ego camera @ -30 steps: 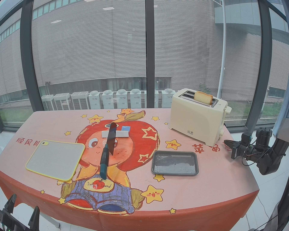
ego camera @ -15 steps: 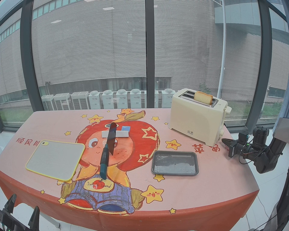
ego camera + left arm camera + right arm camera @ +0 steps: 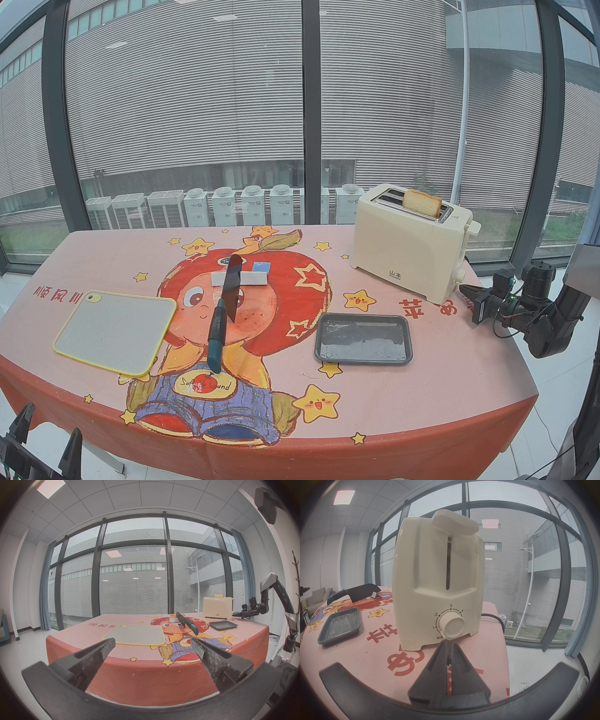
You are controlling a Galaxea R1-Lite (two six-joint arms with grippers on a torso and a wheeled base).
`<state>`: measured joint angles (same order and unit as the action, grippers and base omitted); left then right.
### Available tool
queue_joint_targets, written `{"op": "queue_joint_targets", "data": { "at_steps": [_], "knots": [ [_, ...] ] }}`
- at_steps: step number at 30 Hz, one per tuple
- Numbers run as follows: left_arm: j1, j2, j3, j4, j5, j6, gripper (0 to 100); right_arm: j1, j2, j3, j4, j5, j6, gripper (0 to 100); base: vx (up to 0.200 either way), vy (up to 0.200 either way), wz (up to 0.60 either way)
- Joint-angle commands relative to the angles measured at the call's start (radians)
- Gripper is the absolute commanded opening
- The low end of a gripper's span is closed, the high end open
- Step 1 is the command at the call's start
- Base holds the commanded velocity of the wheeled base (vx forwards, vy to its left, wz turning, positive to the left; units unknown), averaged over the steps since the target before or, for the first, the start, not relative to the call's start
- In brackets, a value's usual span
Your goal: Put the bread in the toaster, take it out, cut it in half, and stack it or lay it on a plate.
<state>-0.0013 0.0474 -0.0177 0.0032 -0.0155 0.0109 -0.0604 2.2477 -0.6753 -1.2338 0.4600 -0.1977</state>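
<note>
Clenched right claw before the toaster
The right claw, fingers pressed together, points at the dial of the toaster just ahead; the bread slice stands out of the toaster's top, above it. The left claw gapes released, well apart, just in front of the counter's near edge.

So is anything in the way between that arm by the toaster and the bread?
Only the toaster itself. The right gripper sits low at its end, facing the dial, while the bread pokes out of the top slot. Nothing visible stands over the bread.
</note>
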Motion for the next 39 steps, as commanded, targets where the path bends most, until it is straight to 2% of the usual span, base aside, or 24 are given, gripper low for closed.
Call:
{"op": "queue_joint_targets", "data": {
  "at_steps": [1,39],
  "knots": [
    [0.0,0.002,0.018,0.0,0.0,0.0,100,0.007,0.001,-0.001,-0.003,0.0,0.0,0,0.0,0.0,0.0],
    [0.0,0.002,0.018,0.0,0.0,0.0,100,0.021,-0.022,0.019,-0.041,0.0,-0.002,0,0.0,0.0,0.0]
  ]
}}
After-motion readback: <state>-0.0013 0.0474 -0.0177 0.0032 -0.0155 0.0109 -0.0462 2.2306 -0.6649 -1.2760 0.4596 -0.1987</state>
